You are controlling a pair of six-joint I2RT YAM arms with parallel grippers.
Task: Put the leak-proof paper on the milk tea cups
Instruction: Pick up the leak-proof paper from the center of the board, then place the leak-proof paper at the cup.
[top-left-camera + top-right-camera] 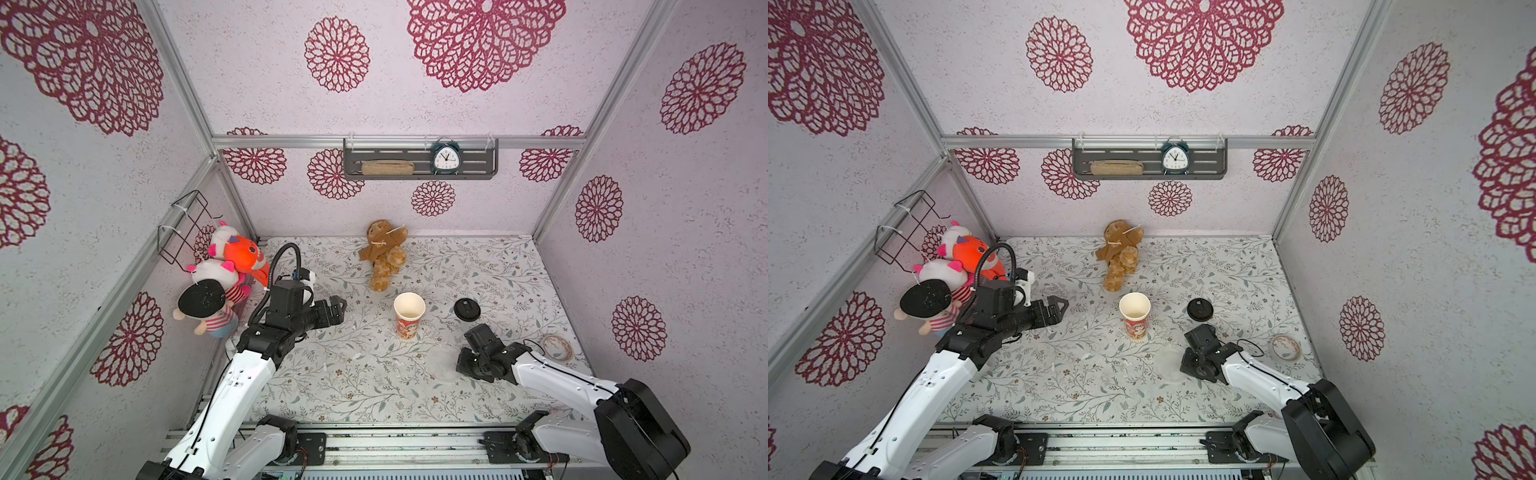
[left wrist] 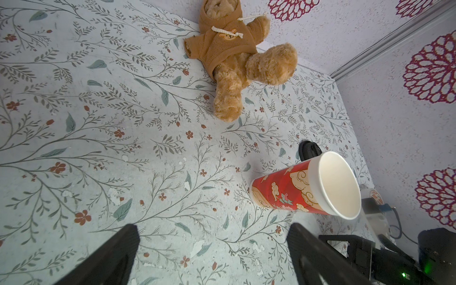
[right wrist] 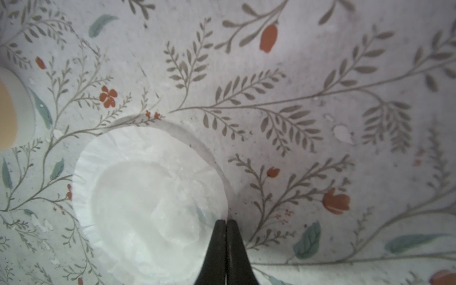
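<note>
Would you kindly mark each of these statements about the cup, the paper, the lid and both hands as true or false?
1. The cup stands upright and empty. True.
2. The leak-proof paper covers the cup. False: it lies on the table beside the cup.
3. The right hand is wide open. False: its fingers are shut on the paper's edge.
4. The left hand is open and holds nothing. True.
5. The black lid sits on the cup. False: it lies on the table, apart from the cup.
</note>
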